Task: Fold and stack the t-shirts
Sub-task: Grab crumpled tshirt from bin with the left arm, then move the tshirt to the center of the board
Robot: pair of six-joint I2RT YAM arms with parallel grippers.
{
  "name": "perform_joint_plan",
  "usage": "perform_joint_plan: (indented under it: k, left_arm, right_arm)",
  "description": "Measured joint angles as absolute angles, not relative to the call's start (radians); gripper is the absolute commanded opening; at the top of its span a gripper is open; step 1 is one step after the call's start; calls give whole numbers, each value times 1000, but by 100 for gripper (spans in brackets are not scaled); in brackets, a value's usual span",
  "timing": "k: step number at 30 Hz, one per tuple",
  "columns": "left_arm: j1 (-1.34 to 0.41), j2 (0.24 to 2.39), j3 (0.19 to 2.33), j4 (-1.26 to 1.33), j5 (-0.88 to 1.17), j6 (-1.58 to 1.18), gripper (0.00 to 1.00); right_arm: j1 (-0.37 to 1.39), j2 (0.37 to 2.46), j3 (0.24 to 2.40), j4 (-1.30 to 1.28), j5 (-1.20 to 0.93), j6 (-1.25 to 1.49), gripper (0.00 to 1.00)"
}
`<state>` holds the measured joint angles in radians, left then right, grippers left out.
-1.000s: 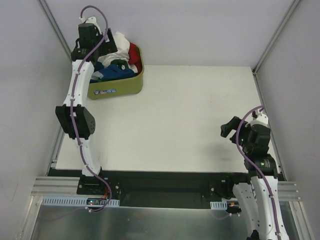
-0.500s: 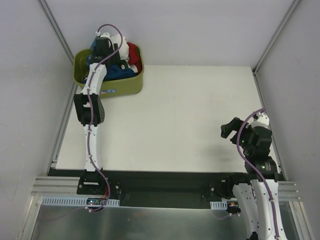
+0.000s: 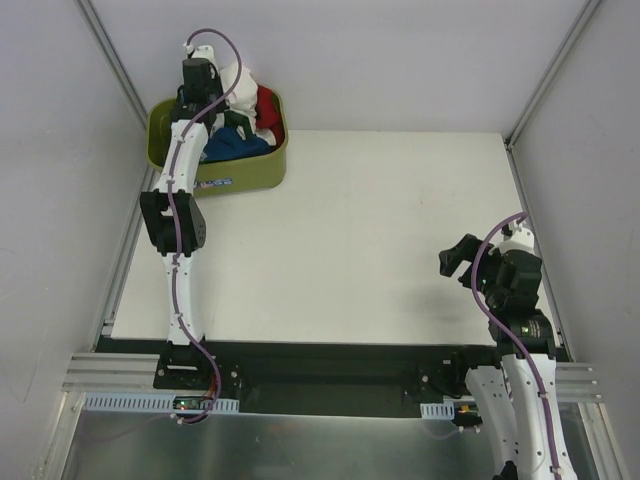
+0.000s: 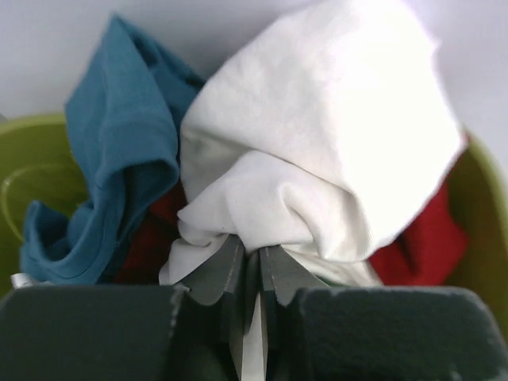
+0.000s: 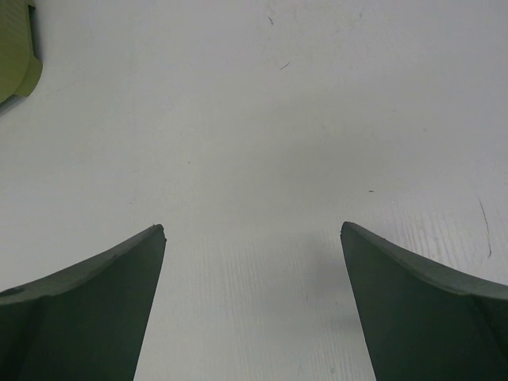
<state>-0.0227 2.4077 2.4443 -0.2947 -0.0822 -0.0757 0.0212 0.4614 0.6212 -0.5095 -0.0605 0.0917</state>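
We note left arm point(image 3: 176, 205) extended far-left over olive tub point(image 3: 256, 172), left jaws clenched on white t-shirt point(image 4: 333, 143); right arm point(image 3: 512, 295) folded near-right above desk point(image 3: 380, 240), right jaws released.

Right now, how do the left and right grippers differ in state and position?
The left gripper is shut on a bunched white t-shirt at the olive tub; the right gripper is open and holds nothing. The left gripper is stretched out to the far left corner, while the right gripper hangs over the table near its own base. Both have the same dark two-finger build.
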Motion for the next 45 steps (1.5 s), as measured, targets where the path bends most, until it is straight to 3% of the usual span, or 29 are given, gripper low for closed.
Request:
perform_joint_plan:
  k: [17, 27, 34, 37, 40, 41, 45]
  left_arm:
    - [-199, 1863, 2359, -272, -48, -35, 0]
    - [-334, 1341, 2008, -250, 163, -149, 0]
    - [-449, 1211, 1790, -192, 293, -267, 1]
    - [-506, 1219, 1606, -121, 305, -314, 11]
    - [-575, 1291, 1442, -86, 271, -336, 90]
    - [-598, 1335, 1398, -84, 264, -345, 99]
    - [-635, 1463, 1242, -100, 249, -392, 99]
  right_arm:
    - [21, 434, 625, -514, -60, 92, 97]
    - [21, 407, 739, -615, -124, 92, 97]
    - [21, 345, 765, -675, -152, 97, 97]
    - [21, 343, 765, -712, -157, 97, 97]
    - [21, 350, 763, -731, -154, 97, 97]
    - [21, 357, 762, -736, -154, 97, 97]
    - [21, 410, 762, -737, -170, 94, 97]
